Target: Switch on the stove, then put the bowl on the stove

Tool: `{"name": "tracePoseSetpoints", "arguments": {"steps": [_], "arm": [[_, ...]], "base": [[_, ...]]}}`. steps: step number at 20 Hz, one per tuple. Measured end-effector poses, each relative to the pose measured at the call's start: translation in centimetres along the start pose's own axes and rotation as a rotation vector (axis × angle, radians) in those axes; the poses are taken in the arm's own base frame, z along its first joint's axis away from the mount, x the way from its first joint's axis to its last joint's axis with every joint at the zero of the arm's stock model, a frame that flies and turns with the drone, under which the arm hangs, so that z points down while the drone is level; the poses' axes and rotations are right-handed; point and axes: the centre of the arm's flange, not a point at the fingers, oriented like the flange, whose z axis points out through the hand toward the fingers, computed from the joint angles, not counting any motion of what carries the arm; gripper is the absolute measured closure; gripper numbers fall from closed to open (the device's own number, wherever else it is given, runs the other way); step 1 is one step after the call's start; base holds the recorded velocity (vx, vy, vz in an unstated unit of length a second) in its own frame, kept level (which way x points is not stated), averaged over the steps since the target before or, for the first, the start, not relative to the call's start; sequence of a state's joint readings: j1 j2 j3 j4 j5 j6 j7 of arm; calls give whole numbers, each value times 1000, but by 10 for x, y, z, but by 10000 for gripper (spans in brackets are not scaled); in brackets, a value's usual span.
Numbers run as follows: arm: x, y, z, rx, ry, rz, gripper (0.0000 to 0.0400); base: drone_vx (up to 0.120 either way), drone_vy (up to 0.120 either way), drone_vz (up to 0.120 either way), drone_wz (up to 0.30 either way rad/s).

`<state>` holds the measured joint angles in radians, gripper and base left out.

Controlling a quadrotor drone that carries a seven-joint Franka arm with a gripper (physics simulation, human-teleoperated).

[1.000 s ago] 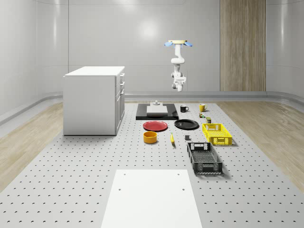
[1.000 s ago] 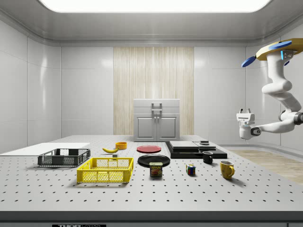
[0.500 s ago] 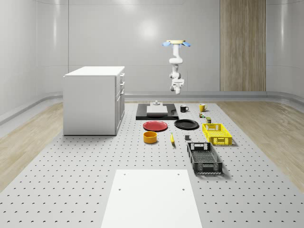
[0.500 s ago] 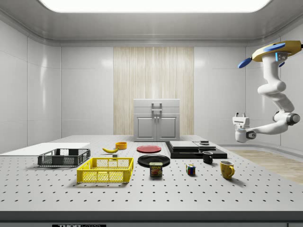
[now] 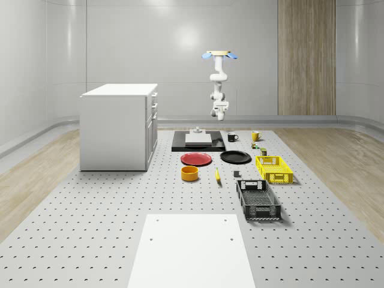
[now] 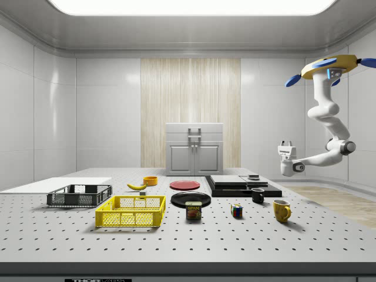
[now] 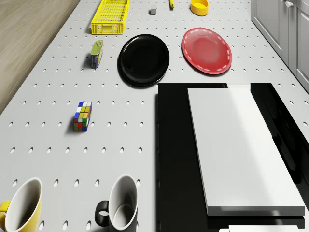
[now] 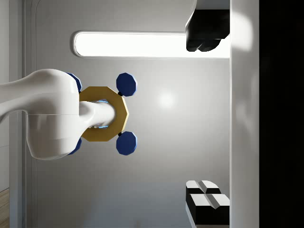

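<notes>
The stove [image 5: 198, 141] is a black base with a white slab [image 7: 239, 145] on it, at the table's far end. A small knob block [image 6: 254, 176] sits on it. The yellow-orange bowl [image 5: 190, 173] stands on the table nearer the camera, also seen as the bowl [image 7: 199, 6] and the bowl [image 6: 150, 180]. The drone [image 6: 329, 64] hovers high beyond the stove's far end. My gripper [image 6: 286, 144] hangs in the air above and to the side view's right of the stove, pointing upward. In the wrist view the gripper [image 8: 207, 118] is open and holds nothing.
A red plate [image 7: 206, 50] and black plate [image 7: 144, 59] lie beside the stove. A black mug [image 7: 123, 208], yellow mug [image 7: 21, 210], cube [image 7: 82, 116] and can [image 7: 96, 53] stand close by. Yellow basket [image 5: 273, 168], black basket [image 5: 258, 199], banana [image 5: 217, 175], cabinet [image 5: 119, 126].
The drone and arm have moved to the side view's left, toward the stove, and sunk slightly. The gripper came along, empty. Nothing on the table has moved.
</notes>
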<state>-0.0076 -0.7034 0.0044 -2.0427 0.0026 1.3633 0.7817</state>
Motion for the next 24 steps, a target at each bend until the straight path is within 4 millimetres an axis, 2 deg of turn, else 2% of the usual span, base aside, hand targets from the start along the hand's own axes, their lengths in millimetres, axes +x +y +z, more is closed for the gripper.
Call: {"name": "tracePoseSetpoints", "arguments": {"steps": [20,24], "arm": [[-2,0,0,2,19,0,0],[-3,0,0,-4,30,0,0]], "base": [[120,-120,0,0],[10,-120,0,0]]}}
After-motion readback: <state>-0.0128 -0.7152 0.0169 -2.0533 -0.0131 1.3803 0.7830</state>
